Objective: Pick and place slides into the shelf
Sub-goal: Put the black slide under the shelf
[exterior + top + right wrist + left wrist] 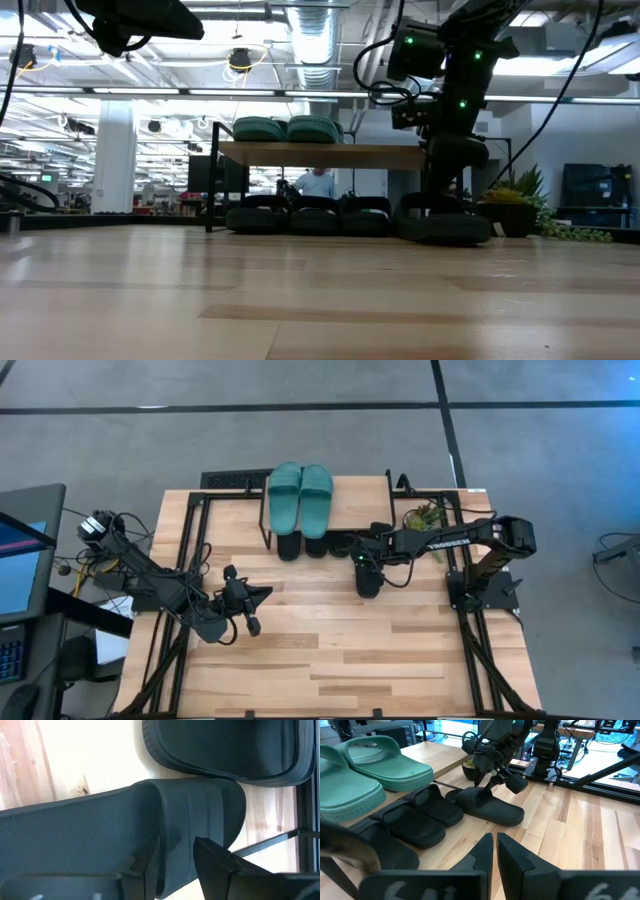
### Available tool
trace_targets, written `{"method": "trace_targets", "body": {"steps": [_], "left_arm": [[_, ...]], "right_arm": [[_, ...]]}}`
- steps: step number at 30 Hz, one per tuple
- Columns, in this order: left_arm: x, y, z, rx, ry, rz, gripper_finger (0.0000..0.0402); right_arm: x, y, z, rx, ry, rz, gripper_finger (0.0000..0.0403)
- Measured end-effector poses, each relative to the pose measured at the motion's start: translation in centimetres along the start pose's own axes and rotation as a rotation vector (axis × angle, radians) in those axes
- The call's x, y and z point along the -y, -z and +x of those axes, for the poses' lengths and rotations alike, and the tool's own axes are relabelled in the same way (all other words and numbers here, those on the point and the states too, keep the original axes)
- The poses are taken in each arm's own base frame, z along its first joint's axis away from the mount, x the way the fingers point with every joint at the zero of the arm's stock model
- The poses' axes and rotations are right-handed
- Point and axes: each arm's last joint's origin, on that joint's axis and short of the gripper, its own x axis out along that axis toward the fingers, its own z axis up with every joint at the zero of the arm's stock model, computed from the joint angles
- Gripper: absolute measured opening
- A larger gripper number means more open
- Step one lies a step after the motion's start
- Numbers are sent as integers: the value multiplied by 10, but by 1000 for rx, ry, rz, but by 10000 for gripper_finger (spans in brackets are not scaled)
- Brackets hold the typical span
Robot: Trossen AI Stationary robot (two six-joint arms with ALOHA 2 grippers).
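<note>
High view shows the shelf (350,495) at the far middle of the table (330,650), with the teal slides (300,497) lying side by side on its top board. Black slides are tucked under it; the left wrist view shows three of them (427,812) in a row beneath the board, heels pointing out toward the table, so the lower level is nearly filled.

The right gripper (176,851) hangs over the last black slide (368,577), which lies on the table just in front of the right end of the shelf's near edge, beside the tucked row. In the right wrist view its fingers (215,857) straddle the strap with a gap on each side, so the claw looks released rather than clenched, and the slide rests flat on the wood. It probably sits there because the gap under the shelf is low and needs a sliding push.

The left gripper (494,851) waits at the near left, fingers pressed together and empty.
</note>
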Motion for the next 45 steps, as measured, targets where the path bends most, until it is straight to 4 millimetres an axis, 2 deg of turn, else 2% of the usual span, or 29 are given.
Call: {"method": "trace_targets", "body": {"steps": [6,14,18,24,30,35,38,42,45], "left_arm": [[0,0,0,-2,4,-1,13],[0,0,0,-3,5,-2,13],[0,0,0,-3,5,-2,13],[0,0,0,-3,5,-1,13],[0,0,0,-9,13,22,13],[-1,2,0,-17,8,38,13],[0,2,0,-21,14,38,13],[0,2,0,-30,26,38,13],[0,2,0,-37,37,36,13]], "right_arm": [[-8,-1,-3,9,-8,-4,148],[-28,1,-11,3,-24,11,174],[-44,4,-17,-1,-39,16,175],[-82,7,-34,49,-90,-64,167],[-111,15,-48,83,-136,-97,148],[-119,15,-52,109,-154,-67,128],[-122,16,-53,116,-158,-70,94],[-124,17,-54,117,-161,-76,19],[-124,17,-54,117,-160,-75,14]]}}
